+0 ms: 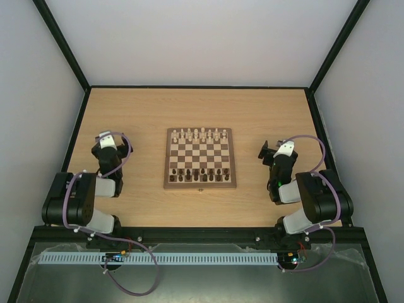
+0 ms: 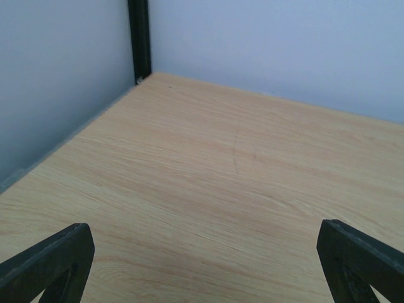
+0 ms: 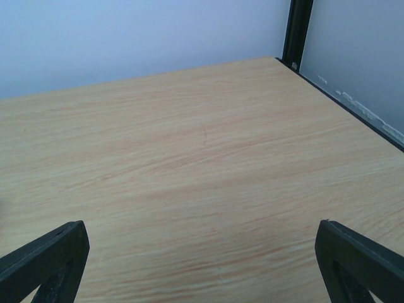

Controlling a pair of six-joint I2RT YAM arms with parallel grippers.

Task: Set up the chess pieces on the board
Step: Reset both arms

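The chessboard [image 1: 201, 156] lies in the middle of the table, its clasp at the near edge. Pale cream pieces [image 1: 199, 134] stand in rows along its far side and dark brown pieces [image 1: 201, 172] along its near side. My left gripper [image 1: 105, 137] is open and empty, left of the board and apart from it. My right gripper [image 1: 267, 150] is open and empty, right of the board. Both wrist views show only bare table between wide-spread fingertips [image 2: 50, 262] [image 3: 356, 262]; the board is out of those views.
Black frame posts stand at the table's far corners [image 2: 139, 38] [image 3: 298, 31]. Grey walls close in the left, right and far sides. Bare wooden tabletop [image 1: 202, 107] lies beyond the board.
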